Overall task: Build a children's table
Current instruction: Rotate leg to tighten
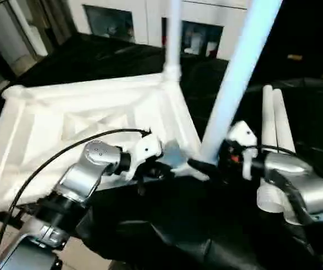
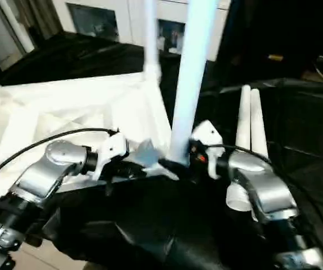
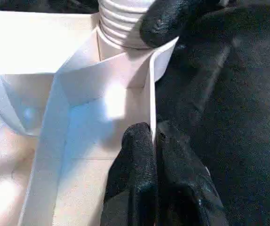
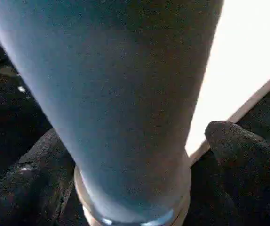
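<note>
The white tabletop (image 1: 77, 121) lies upside down, ribbed underside up, on the black-draped work table. One white leg (image 1: 173, 39) stands upright in its far corner socket. A second leg (image 1: 237, 73) stands, leaning slightly, in the near right corner socket (image 3: 125, 23). My left gripper (image 3: 152, 134) is shut on the thin rim wall of the tabletop next to that corner. My right gripper (image 1: 206, 166) is open around the base of the leg (image 4: 125, 94). One of its fingers (image 4: 238, 146) stands a little apart from the tube.
Two loose white legs (image 1: 274, 129) lie side by side on the black cloth (image 1: 167, 225), just beyond my right forearm. A black cable (image 1: 54, 160) arcs over my left forearm. Cabinets stand behind the table.
</note>
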Available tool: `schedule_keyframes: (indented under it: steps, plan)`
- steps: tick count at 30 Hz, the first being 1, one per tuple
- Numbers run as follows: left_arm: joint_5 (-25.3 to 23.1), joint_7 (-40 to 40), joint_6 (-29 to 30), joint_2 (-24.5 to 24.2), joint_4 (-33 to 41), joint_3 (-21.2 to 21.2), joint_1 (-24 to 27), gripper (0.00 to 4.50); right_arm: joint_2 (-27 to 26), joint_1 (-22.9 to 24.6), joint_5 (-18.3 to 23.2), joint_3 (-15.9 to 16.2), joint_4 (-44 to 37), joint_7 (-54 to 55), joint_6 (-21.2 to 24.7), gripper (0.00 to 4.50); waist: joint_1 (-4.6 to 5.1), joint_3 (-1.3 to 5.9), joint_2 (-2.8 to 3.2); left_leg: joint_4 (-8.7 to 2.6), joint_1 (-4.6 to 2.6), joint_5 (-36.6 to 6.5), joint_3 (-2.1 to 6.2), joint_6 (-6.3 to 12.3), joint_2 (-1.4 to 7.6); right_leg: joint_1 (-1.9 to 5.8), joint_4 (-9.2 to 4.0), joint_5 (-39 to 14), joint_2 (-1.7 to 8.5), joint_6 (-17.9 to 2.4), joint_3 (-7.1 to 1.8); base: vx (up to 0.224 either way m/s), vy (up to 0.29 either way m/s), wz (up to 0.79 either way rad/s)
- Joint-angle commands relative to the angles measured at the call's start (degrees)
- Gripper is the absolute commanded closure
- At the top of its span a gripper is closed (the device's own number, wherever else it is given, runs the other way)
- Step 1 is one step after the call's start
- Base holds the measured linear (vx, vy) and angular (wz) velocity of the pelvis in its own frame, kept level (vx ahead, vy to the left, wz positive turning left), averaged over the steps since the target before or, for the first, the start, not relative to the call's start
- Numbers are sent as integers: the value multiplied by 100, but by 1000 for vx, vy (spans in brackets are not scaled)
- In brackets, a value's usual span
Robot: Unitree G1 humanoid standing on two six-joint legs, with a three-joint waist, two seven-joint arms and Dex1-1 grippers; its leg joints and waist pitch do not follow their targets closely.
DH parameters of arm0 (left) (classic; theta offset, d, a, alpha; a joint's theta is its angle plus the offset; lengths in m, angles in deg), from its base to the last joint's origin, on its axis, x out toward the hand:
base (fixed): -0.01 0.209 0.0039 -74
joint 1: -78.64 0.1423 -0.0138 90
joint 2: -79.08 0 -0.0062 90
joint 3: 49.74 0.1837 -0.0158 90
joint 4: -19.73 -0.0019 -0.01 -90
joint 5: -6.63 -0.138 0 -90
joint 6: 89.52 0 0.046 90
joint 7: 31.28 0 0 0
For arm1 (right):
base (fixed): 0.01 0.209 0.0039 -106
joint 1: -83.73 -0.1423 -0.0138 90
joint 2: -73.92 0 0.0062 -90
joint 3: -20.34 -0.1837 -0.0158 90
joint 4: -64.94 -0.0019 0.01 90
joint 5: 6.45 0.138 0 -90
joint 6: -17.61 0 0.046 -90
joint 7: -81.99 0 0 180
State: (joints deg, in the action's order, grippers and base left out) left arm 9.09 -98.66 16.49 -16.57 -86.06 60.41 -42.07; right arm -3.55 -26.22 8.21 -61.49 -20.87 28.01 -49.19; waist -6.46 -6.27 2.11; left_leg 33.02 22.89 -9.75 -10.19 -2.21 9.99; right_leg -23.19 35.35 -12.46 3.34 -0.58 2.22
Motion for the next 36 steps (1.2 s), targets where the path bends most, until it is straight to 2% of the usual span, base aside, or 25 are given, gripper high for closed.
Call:
schedule_keyframes:
  steps: [1, 2, 4, 7, 15, 18, 19, 21, 24, 25, 29, 32, 33, 34, 35, 36]
  plan:
    - [210, -248, -115, 1, 255, 71, 60, 450, 25, 99, 49, 77, -193, -13, 61, 3, 14, 391, -50, -307, -146, -438, 108, 646, 357, 289, -320, 371, 496, -1627, -262, 0, 0, 0]
    - [210, -248, -115, 1, 255, 71, 60, 450, 25, 99, 49, 77, -193, -13, 61, 19, 19, 396, -53, -305, -142, -415, 110, 650, 356, 294, -314, 401, 501, -1625, -262, 0, 0, 0]
    - [220, -292, -104, -14, 283, 72, 78, 450, 7, 119, 50, 104, -232, -24, 109, 19, 18, 410, -53, -292, -147, -347, 110, 674, 350, 294, -303, 499, 498, -1642, -259, 0, 0, 0]
    - [225, -314, -107, -41, 297, 82, 80, 450, 25, 155, 53, 165, -326, -80, 191, 54, 19, 403, -65, -288, -133, -330, 111, 690, 341, 302, -298, 510, 497, -1641, -252, 0, 0, 0]
    - [210, -296, -93, -49, 268, 65, 90, 450, -33, 258, 78, 220, -339, -43, 270, 121, 16, 404, -51, -276, -129, -311, 115, 683, 340, 301, -290, 507, 506, -1640, -252, 0, 0, 0]
    - [177, -61, 62, 75, 117, -2, 18, 450, -351, 335, 7, 108, -82, 435, 272, 148, 27, 402, -48, -281, -131, -366, 115, 643, 339, 290, -295, 424, 507, -1649, -251, 0, 0, 0]
    - [165, 9, 96, 117, 75, -18, -9, 450, -457, 334, -22, 66, 7, 601, 262, 155, 38, 389, -47, -291, -130, -479, 116, 590, 337, 278, -315, 236, 510, -1647, -252, 0, 0, 0]
    - [103, 359, 239, 314, -132, -91, -145, 450, -832, 287, -83, -87, 331, 1183, 286, 158, 68, 377, -38, -307, -136, -691, 115, 446, 334, 258, -342, -105, 519, -1646, -261, 0, 0, 0]
    - [-203, 1480, 463, 949, -848, -210, -621, 450, -1753, -66, -198, -433, 1274, 2578, 217, 164, 128, 353, -42, -347, -180, -1095, 125, 125, 316, 242, -427, -837, 539, -1582, -264, -17, 3, 0]
    - [-203, 1480, 463, 949, -848, -210, -621, 450, -1753, -66, -198, -433, 1274, 2578, 217, 164, 145, 328, -41, -371, -182, -1213, 132, 28, 315, 238, -458, -1118, 545, -1497, -265, -51, 8, 0]
    - [-203, 1480, 463, 949, -848, -210, -621, 450, -1753, -66, -198, -433, 1274, 2578, 217, 164, 134, 330, -58, -404, -161, -1284, 146, 35, 317, 268, -491, -1282, 549, -1188, -285, 0, 0, 0]
    - [-246, 1670, 501, 1062, -975, -232, -707, 450, -1909, -150, -211, -506, 1451, 2840, 206, 164, 132, 336, -54, -398, -151, -1146, 142, 88, 316, 262, -479, -1082, 542, -1195, -283, 0, 0, 0]
    - [-274, 1894, 539, 1187, -1116, -281, -803, 450, -2049, -245, -239, -569, 1635, 3103, 164, 109, 140, 328, -37, -402, -153, -1157, 139, 80, 313, 243, -481, -1076, 538, -1219, -283, 0, 0, 0]
    - [-290, 2210, 494, 1472, -1361, -324, -1007, 450, -2337, -495, -246, -553, 1948, 3305, 32, 95, 164, 307, -34, -409, -164, -1268, 129, 25, 302, 207, -501, -1247, 536, -1247, -281, 0, 0, 0]
    - [-300, 2395, 425, 1669, -1515, -338, -1148, 450, -2534, -680, -256, -518, 2156, 3406, -71, 95, 184, 308, -40, -410, -196, -1452, 146, -60, 289, 212, -531, -1571, 556, -1255, -279, 0, 0, 0]
    - [-288, 2453, 408, 1762, -1570, -346, -1207, 450, -2619, -780, -289, -487, 2248, 3472, -131, 95, 171, 307, -48, -416, -188, -1460, 154, -76, 293, 232, -543, -1646, 564, -1219, -275, 0, 0, 0]
